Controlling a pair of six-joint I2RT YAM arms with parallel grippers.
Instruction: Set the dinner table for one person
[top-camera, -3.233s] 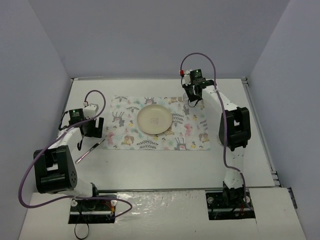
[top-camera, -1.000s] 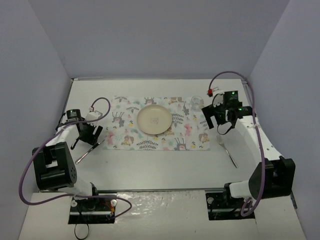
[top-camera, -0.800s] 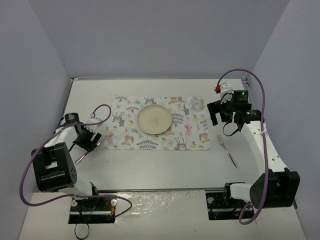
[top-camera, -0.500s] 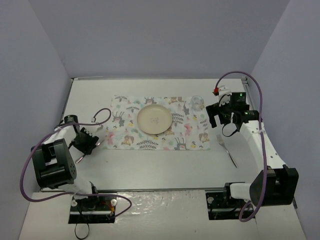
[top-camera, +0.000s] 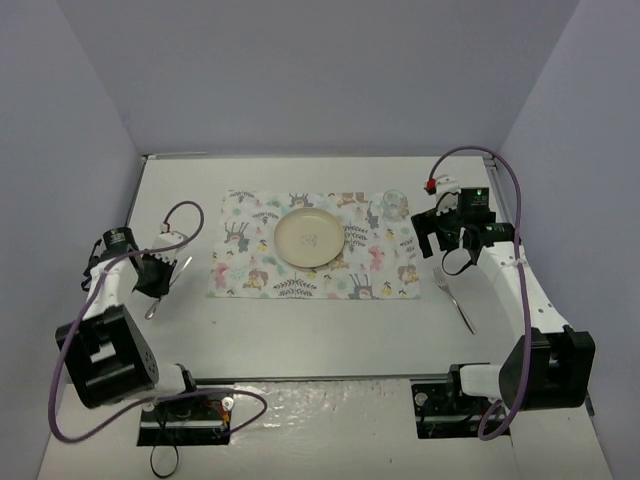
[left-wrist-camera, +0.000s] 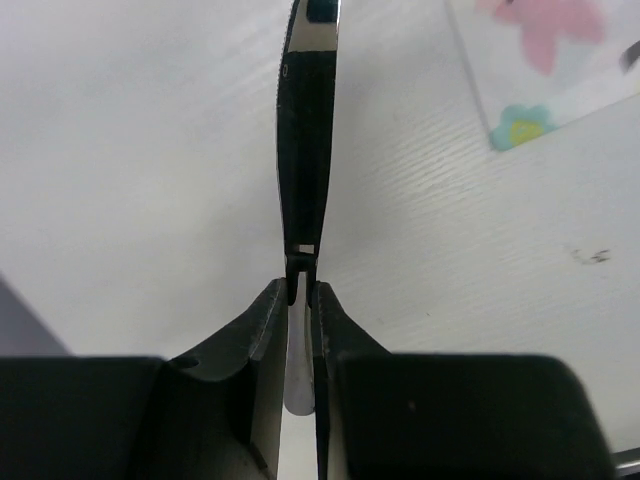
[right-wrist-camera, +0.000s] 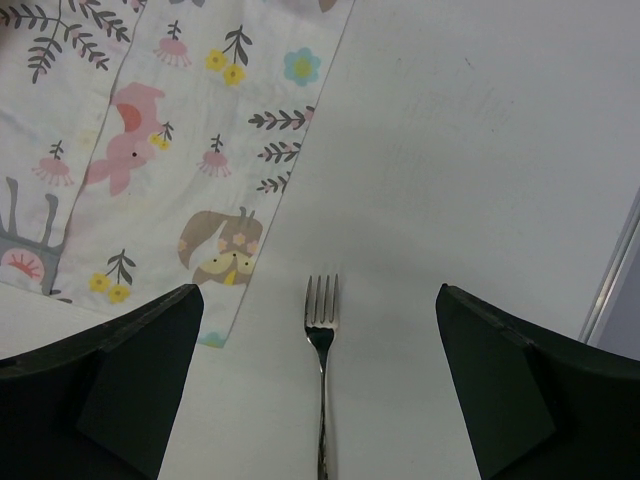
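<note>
My left gripper (top-camera: 155, 272) is shut on a table knife (left-wrist-camera: 305, 150) left of the floral placemat (top-camera: 315, 245). In the left wrist view the blade stands on edge and runs forward from between the jaws (left-wrist-camera: 302, 292); one end of the knife (top-camera: 150, 311) pokes out below the gripper. A cream plate (top-camera: 310, 238) lies mid-mat, and a clear glass (top-camera: 393, 203) stands at the mat's far right corner. My right gripper (top-camera: 445, 255) hangs open over the white dinner table (top-camera: 330, 330), with a fork (right-wrist-camera: 320, 340) lying on the table between its fingers (right-wrist-camera: 140, 370).
The placemat's right edge (right-wrist-camera: 150, 150) lies just left of the fork (top-camera: 455, 300). A metal rail (top-camera: 520, 250) runs along the table's right side, and grey walls close in the left, right and back.
The left jaws have shut on the knife and the arm has carried it leftward, away from the mat. The right gripper has swung from the glass to above the fork.
</note>
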